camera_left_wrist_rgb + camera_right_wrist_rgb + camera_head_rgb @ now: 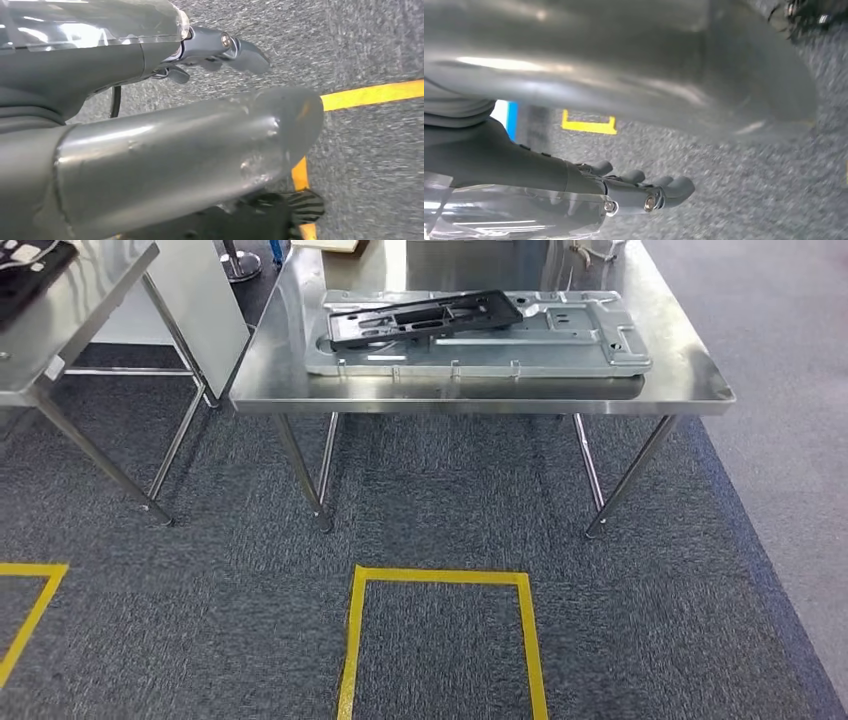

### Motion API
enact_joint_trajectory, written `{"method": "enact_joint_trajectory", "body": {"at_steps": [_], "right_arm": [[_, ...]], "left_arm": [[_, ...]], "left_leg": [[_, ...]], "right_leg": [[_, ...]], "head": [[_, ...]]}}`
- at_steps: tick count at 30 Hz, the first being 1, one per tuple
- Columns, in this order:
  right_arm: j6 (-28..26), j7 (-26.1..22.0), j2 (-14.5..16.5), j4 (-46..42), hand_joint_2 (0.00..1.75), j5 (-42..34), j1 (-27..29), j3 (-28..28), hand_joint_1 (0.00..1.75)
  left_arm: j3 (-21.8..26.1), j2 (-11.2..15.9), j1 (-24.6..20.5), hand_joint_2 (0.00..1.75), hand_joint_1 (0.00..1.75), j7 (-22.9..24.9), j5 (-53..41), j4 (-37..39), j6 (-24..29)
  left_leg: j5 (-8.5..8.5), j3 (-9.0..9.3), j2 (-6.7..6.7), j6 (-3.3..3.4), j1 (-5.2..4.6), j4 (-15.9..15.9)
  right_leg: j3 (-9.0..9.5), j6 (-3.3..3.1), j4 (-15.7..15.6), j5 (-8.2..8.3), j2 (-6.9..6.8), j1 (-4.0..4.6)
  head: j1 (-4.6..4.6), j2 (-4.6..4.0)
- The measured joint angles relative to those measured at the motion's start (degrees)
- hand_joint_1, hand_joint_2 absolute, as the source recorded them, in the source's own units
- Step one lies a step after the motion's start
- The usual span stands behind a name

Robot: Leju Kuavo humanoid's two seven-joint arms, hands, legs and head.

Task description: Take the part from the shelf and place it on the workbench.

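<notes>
Two parts rest stacked on the steel workbench [690,380].
Dark part [425,317] lies atop a pale metal panel [560,345]. Left hand [220,50] and right hand [644,192] hang over carpet, fingers seemingly loose, gripping nothing.

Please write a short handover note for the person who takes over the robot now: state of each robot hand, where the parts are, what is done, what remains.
Left robot hand: hangs over the carpet, holds nothing, fingers loosely extended.
Right robot hand: also hangs over the carpet, holds nothing.
Black part: lies on the silver metal plate on the workbench.
Done: as far as the pictures show, a part is already placed on the bench.
Left: confirm whether more parts must come; the shelf is out of sight.
</notes>
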Motion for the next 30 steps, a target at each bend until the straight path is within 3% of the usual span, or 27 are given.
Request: {"method": "enact_joint_trajectory", "body": {"at_steps": [2,3,6,7,8,9,11,12,14,15,17,18,19,21,22,23,25,26,27,29,30], "right_arm": [[0.56,-0.39,0.02,0.14,0.00,0.33,0.02,-0.32,0.00],[0.76,-0.51,0.09,0.16,0.00,0.46,0.04,-0.44,0.00],[1.24,-0.68,0.73,0.20,0.00,0.75,0.12,-0.69,0.00],[1.43,-0.70,1.03,0.20,0.00,0.95,0.14,-0.74,0.00],[1.63,-0.71,1.30,0.20,0.00,1.22,0.15,-0.76,0.00],[1.80,-0.68,1.54,0.19,0.00,1.51,0.11,-0.77,0.00],[2.06,-0.55,1.92,0.15,0.00,1.97,-0.10,-0.77,0.00],[2.17,-0.43,2.06,0.11,0.00,2.10,-0.22,-0.77,0.00],[2.34,-0.17,2.23,0.06,0.00,2.27,-0.38,-0.78,0.00],[2.38,-0.05,2.26,0.05,0.00,2.31,-0.37,-0.79,0.00],[2.55,0.21,2.26,0.10,0.00,2.37,-0.24,-0.83,0.00],[2.68,0.38,2.25,0.13,0.00,2.42,-0.21,-0.86,0.00],[2.80,0.55,2.21,0.15,0.00,2.50,-0.15,-0.89,0.00],[2.99,0.87,1.92,0.16,0.00,2.80,-0.05,-0.92,0.00],[3.16,1.02,1.67,0.16,0.00,2.99,0.06,-0.92,0.00],[3.41,1.15,1.38,0.17,0.00,3.22,0.14,-0.92,0.00],[3.89,1.31,0.97,0.18,0.00,3.62,0.22,-0.92,0.00],[4.00,1.32,0.88,0.19,0.00,3.74,0.22,-0.92,0.00],[4.02,1.32,0.85,0.18,0.00,3.81,0.22,-0.92,0.00],[4.10,1.33,0.85,0.18,0.00,3.87,0.25,-0.92,0.00],[4.21,1.34,0.85,0.18,0.00,3.90,0.23,-0.92,0.00]], "left_arm": [[0.01,-0.06,0.08,0.00,0.00,0.05,0.10,0.02,-0.79],[0.02,-0.08,0.14,0.00,0.00,0.09,0.14,0.02,-1.08],[0.02,-0.11,0.22,0.00,0.00,0.36,0.16,0.03,-1.39],[0.05,-0.11,0.24,0.00,0.00,0.59,0.25,0.03,-1.40],[0.10,-0.11,0.22,0.00,0.00,0.87,0.35,0.03,-1.46],[0.18,-0.11,0.19,0.00,0.00,1.12,0.46,0.03,-1.57],[0.44,-0.11,0.02,0.00,0.00,1.45,0.57,0.02,-1.93],[0.60,-0.10,-0.08,0.00,0.00,1.53,0.58,0.02,-2.08],[0.90,-0.08,-0.23,0.00,0.00,1.64,0.56,0.01,-2.21],[1.00,-0.08,-0.23,0.00,0.00,1.67,0.55,0.01,-2.21],[1.13,-0.09,-0.12,0.00,0.00,1.68,0.49,0.02,-2.16],[1.16,-0.11,0.00,0.00,0.00,1.66,0.42,0.02,-2.08],[1.18,-0.15,0.16,0.00,0.00,1.57,0.29,0.03,-1.97],[1.20,-0.20,0.39,0.00,0.00,1.38,-0.02,0.03,-1.61],[1.21,-0.21,0.45,0.00,0.00,1.33,-0.15,0.03,-1.41],[1.22,-0.21,0.46,0.00,0.00,1.32,-0.26,0.03,-1.24],[1.25,-0.21,0.43,0.00,0.00,1.36,-0.44,0.03,-1.09],[1.26,-0.21,0.39,0.00,0.00,1.37,-0.50,0.03,-1.07],[1.26,-0.21,0.28,0.00,0.00,1.37,-0.52,0.02,-1.07],[1.26,-0.21,-0.18,0.00,0.00,1.35,-0.55,0.01,-1.04],[1.26,-0.22,-0.36,0.00,0.00,1.34,-0.59,0.01,-1.02]], "left_leg": [[1.28,-0.65,0.16,0.47,0.25,-0.81],[2.17,-1.27,0.29,0.80,0.43,-1.08],[4.59,-4.14,0.53,1.34,0.55,-0.92],[5.30,-5.32,0.59,1.30,0.56,-0.60],[5.97,-6.55,0.68,1.14,0.58,-0.19],[6.60,-7.90,0.79,0.93,0.64,0.36],[7.68,-10.57,0.92,0.37,0.80,1.78],[8.07,-11.75,0.93,0.05,0.80,2.60],[8.98,-13.29,0.96,-0.66,0.69,3.80],[9.58,-13.78,1.00,-1.01,0.65,4.01],[10.29,-14.59,0.92,-1.71,0.83,4.17],[9.10,-15.10,0.75,-2.04,0.99,4.91],[6.74,-15.71,0.53,-2.32,1.13,6.62],[0.55,-16.94,0.25,-2.77,1.30,12.68],[-1.11,-17.33,0.21,-2.90,1.31,16.13],[-1.12,-17.34,0.21,-2.97,1.32,18.84],[2.53,-15.41,0.27,-2.92,1.32,19.94],[4.16,-12.95,0.65,-2.78,1.31,17.67],[4.46,-9.48,1.46,-2.57,1.23,13.76],[1.98,-3.25,2.98,-1.85,0.92,4.93],[0.71,-1.73,3.22,-1.38,0.74,2.18]], "right_leg": [[-0.41,0.67,-0.07,0.41,0.03,-0.11],[-0.77,0.97,0.77,-1.13,0.18,-0.12],[-2.35,1.67,8.92,-10.18,0.50,-0.43],[-2.61,1.90,12.27,-11.67,0.50,-0.57],[-2.42,2.12,14.70,-11.54,0.51,-0.73],[-1.56,2.32,15.69,-10.11,0.50,-0.92],[3.03,2.59,12.25,-7.16,0.50,-1.38],[6.62,2.59,8.00,-7.26,0.52,-1.48],[11.99,2.05,0.36,-9.73,0.60,-1.37],[12.89,1.63,-1.59,-10.49,0.66,-1.16],[11.80,0.60,-1.87,-9.92,0.57,-1.08],[11.05,0.06,-1.85,-9.23,0.44,-1.10],[10.22,-0.42,-1.88,-8.47,0.26,-1.15],[8.44,-1.01,-1.81,-7.12,-0.13,-0.96],[7.49,-1.10,-1.75,-6.47,-0.38,-0.83],[6.50,-1.14,-1.63,-5.86,-0.69,-0.72],[4.58,-1.02,-1.17,-4.72,-1.39,-0.59],[3.79,-0.86,-0.85,-4.25,-1.77,-0.57],[3.23,-0.65,-0.49,-3.90,-2.15,-0.50],[2.65,-0.07,0.18,-3.40,-3.16,-0.36],[2.54,0.27,0.32,-3.10,-3.76,-0.32]], "head": [[0.00,0.00],[0.00,0.00],[0.01,0.00],[0.01,0.00],[0.01,0.00],[0.01,0.00],[0.00,0.00],[0.00,0.00],[-0.01,0.00],[0.00,0.00],[-0.01,0.00],[0.00,0.00],[-0.01,0.00],[-0.01,0.00],[-0.01,0.00],[0.00,0.00],[0.00,0.00],[-0.01,0.00],[-0.01,0.00],[-0.01,0.00],[0.00,0.00]]}}
